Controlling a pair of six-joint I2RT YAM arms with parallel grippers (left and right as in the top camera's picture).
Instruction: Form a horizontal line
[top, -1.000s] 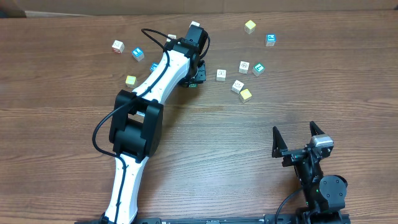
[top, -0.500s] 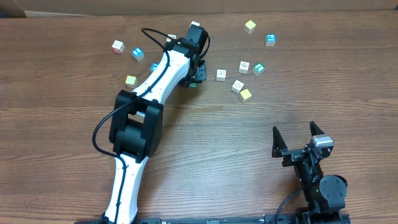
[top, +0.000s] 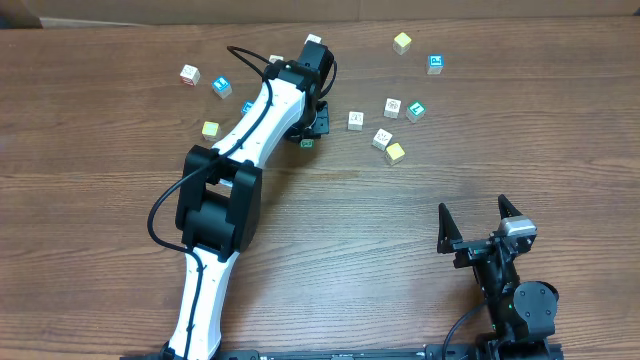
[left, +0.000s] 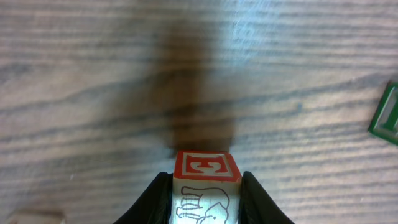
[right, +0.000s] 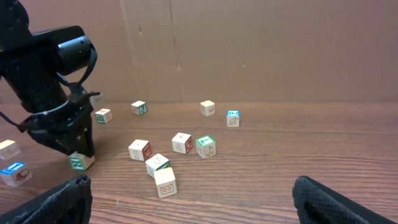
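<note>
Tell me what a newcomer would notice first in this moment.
The white left arm stretches diagonally across the table to its far middle. There the left gripper clamps a block with a red-framed letter and an elephant drawing. Loose cubes lie scattered on either side of it, most to the right, while the right gripper sits open and empty at the near right corner.

We found the table (top: 100, 150) softly, evenly lit in the overhead view with faint shadows, a dark shadow and a pale sheen lay beyond the block (left: 206, 186) at the left wrist, and the right wrist's fingers (right: 59, 202) looked blurred
</note>
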